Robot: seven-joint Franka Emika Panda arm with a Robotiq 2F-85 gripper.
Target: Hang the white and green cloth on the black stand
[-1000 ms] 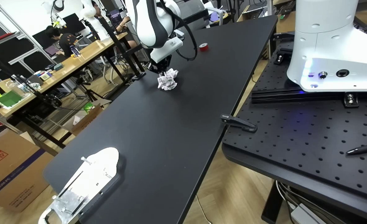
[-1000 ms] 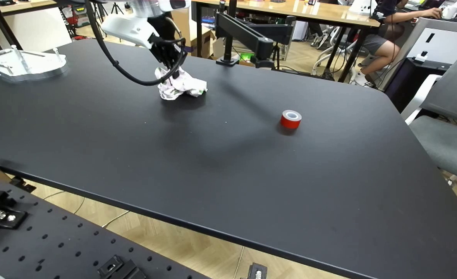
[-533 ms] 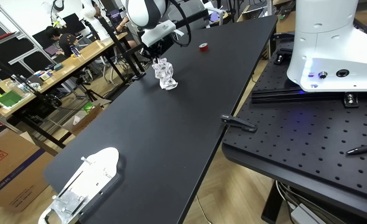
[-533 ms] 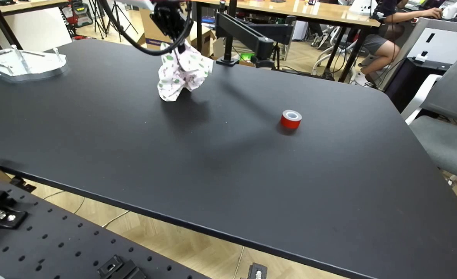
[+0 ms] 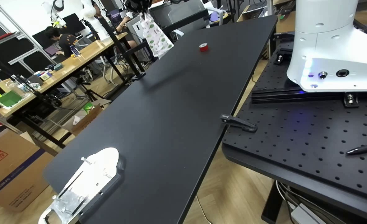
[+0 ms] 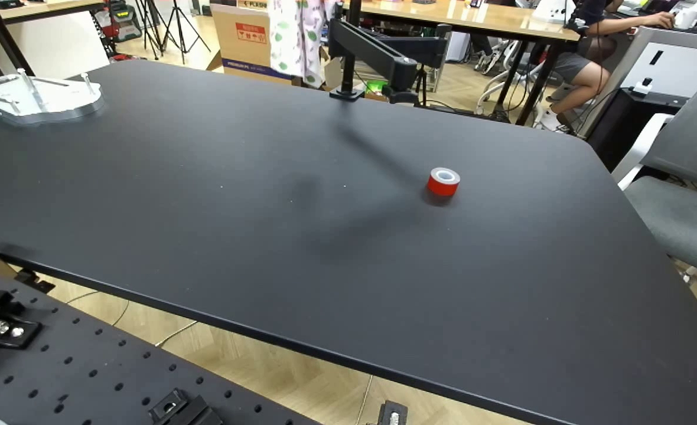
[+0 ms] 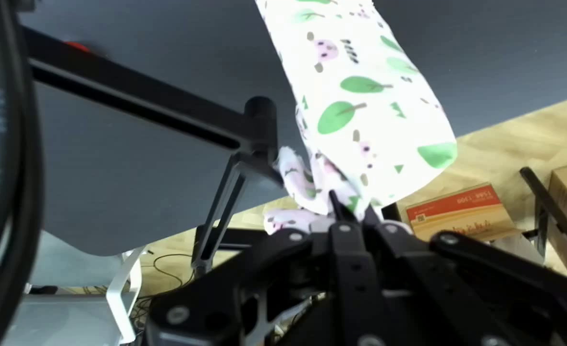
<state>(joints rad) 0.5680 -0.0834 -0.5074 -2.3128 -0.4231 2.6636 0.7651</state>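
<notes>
cloth (image 7: 367, 96) has risen, pinched in the fingers (image 7: 348, 247) near the black stand (image 6: 377, 54), red tape (image 6: 443, 187) well apart.

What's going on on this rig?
The robot's black two-finger tool is holding a white fabric cloth printed with green leaves, which hangs down beside the black jointed stand. It isn't draped over the stand yet; whether they touch, I can't tell. A red ring-shaped tape roll sits on the black table.

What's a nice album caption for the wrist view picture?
Pinched in the gripper: a leaf-printed white and green cloth, with the black stand at picture left.
</notes>
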